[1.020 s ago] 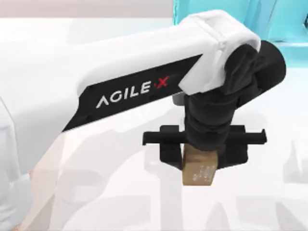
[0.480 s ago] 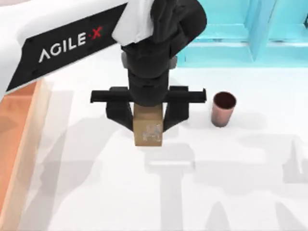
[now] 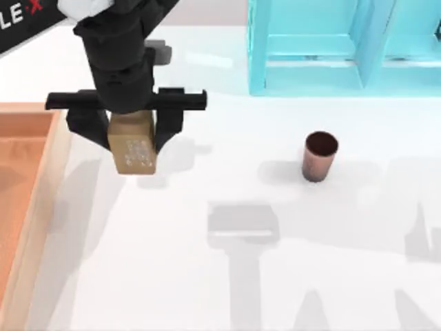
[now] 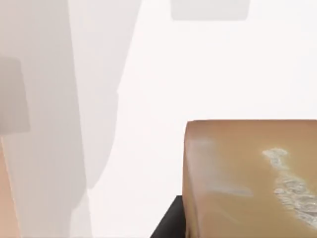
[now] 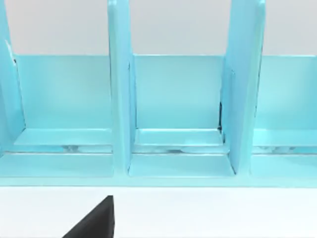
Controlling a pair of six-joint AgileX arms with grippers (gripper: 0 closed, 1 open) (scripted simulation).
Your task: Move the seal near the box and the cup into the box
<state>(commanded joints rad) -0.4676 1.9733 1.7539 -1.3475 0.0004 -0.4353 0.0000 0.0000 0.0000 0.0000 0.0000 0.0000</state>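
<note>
My left gripper (image 3: 129,136) is shut on the seal (image 3: 132,154), a tan wooden block with a whitish mark on its face. The block hangs just above the white table, a little to the right of the box (image 3: 43,200), whose light rim runs down the left edge of the top view. In the left wrist view the seal (image 4: 247,178) looms close, with a sliver of the box (image 4: 4,198) beside it. The copper-brown cup (image 3: 319,156) stands upright on the table, well to the right of the seal. A dark part of my right gripper (image 5: 96,223) shows in its wrist view.
A cyan shelf frame (image 3: 324,48) stands at the back right, and the right wrist view faces its compartments (image 5: 178,119). White tabletop (image 3: 227,276) stretches between the box and the cup and toward the front.
My left gripper has carried the seal leftward across the table, from the middle to just beside the box's right rim. The cup has stayed where it was.
</note>
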